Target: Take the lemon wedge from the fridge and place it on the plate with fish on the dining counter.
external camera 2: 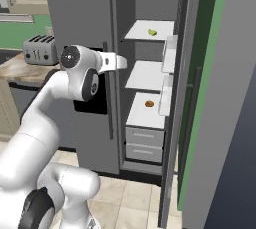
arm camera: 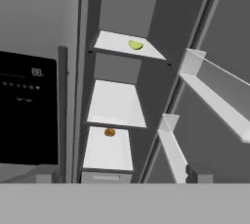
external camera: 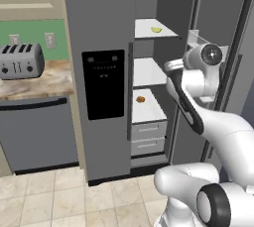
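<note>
The fridge [external camera: 101, 72] stands with its right door swung open, white shelves showing inside. On the top shelf lies the tiny yellow-green lemon wedge [external camera: 156, 29] [external camera 2: 152, 32] [arm camera: 135, 45]. My gripper [external camera: 173, 66] [external camera 2: 120, 63] [arm camera: 121, 179] hovers in front of the open compartment at about top-shelf height, short of the wedge. Its fingertips [arm camera: 197, 173] stand wide apart, open, with nothing between them. The plate with fish and the dining counter are out of view.
A small round brown food item [external camera: 141, 99] [arm camera: 109, 132] sits on the lower shelf above two drawers [external camera: 148, 138]. Door bins [arm camera: 215, 91] jut out from the open door on the right. A toaster [external camera: 21, 61] stands on the marbled countertop [external camera: 47, 80] at left, above a dishwasher [external camera: 37, 134].
</note>
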Controlling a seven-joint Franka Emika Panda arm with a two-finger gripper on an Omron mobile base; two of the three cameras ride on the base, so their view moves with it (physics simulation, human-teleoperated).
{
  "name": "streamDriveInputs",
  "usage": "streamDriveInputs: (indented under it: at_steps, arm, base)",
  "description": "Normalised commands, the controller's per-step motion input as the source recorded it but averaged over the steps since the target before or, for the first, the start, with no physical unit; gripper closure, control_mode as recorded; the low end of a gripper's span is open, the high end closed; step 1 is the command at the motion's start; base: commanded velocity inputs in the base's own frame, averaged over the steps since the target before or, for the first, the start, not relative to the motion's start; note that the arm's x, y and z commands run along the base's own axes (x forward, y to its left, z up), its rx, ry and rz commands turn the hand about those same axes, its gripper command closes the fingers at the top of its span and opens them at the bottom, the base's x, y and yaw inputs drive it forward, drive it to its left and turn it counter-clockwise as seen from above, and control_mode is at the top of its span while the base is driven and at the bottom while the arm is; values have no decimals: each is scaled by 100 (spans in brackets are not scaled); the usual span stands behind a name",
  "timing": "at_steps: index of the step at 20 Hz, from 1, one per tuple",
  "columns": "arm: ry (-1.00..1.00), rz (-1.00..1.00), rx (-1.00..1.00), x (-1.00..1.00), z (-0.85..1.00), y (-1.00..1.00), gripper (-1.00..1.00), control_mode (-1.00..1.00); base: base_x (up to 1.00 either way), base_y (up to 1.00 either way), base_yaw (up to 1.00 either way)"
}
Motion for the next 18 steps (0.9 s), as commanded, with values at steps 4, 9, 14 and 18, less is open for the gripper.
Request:
streamDriveInputs:
  at_steps: [4, 9, 14, 18]
  arm:
    - [6, 0, 3, -6, 0, -6, -100, -100]
    - [21, 0, 1, -60, -15, 2, -100, -100]
    - [1, 0, 0, 0, 0, 0, -100, -100]
    - [0, 0, 0, 0, 0, 0, -100, -100]
  base:
    - [0, 0, 0]
    - [0, 0, 0]
    - [0, 0, 0]
    - [0, 0, 0]
